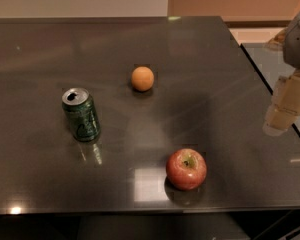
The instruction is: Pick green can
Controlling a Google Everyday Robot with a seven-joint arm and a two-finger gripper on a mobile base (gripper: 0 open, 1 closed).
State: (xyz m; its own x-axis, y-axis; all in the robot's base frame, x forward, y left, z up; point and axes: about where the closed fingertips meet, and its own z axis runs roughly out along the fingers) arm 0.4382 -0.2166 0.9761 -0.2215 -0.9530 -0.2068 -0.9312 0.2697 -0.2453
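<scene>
The green can (81, 115) stands upright on the dark table (215, 84), left of centre. It is dark green with pale swirly markings and a silver top with an open tab hole. My gripper (285, 109) hangs at the far right edge of the view, above the table's right edge, far from the can. Nothing is between its pale fingers that I can see.
An orange (142, 78) lies behind and to the right of the can. A red apple (186, 169) sits near the table's front edge, right of centre. A second glossy surface (275, 69) adjoins the table at the right.
</scene>
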